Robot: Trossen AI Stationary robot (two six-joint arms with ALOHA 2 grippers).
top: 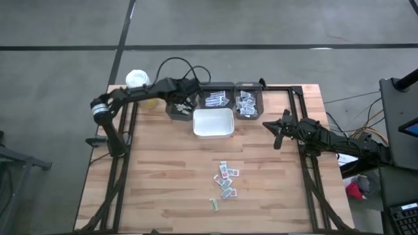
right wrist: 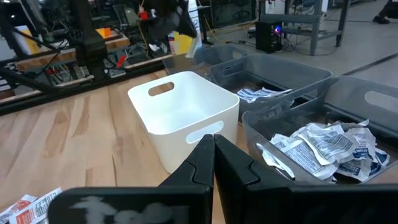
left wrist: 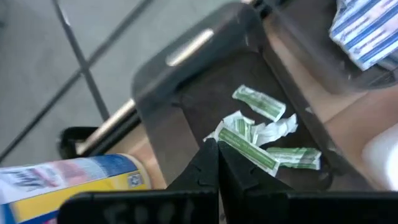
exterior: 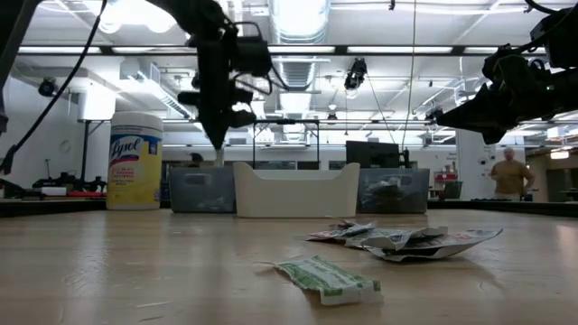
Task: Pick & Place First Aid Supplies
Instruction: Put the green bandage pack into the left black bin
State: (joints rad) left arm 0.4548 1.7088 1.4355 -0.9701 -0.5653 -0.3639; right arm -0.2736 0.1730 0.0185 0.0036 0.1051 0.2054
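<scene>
Loosely scattered, the first aid supplies (top: 225,179) lie in the lower middle of the high view on the wooden surface (top: 157,183): a small cluster of white packets with red and blue print, and one green-printed strip (top: 213,204) apart from them toward the bottom edge. In the low view that green strip (exterior: 327,276) sits nearest the camera, with the crumpled pile (exterior: 406,239) behind it to the right.

Above them, near the centre of the high view, stands a white bin (top: 213,123) with nothing visible inside. Behind it runs a row of three dark grey bins. The left bin (top: 178,106) holds several green-printed strips (left wrist: 264,134), the middle bin (top: 217,99) holds blue-printed packets, and the right bin (top: 247,102) holds crumpled white packets (right wrist: 326,146).

The left gripper (top: 185,103) hangs over the left grey bin, its fingers closed on a green-printed strip; its wrist view shows the tips just above the green strips. The right gripper (top: 275,134) hovers over bare wood right of the white bin, closed tight and carrying nothing.

A yellow wipes canister with a white cap (top: 137,79) stands at the upper left corner of the surface, just left of the grey bins. In the low view a person (exterior: 510,175) stands far off at the right.
</scene>
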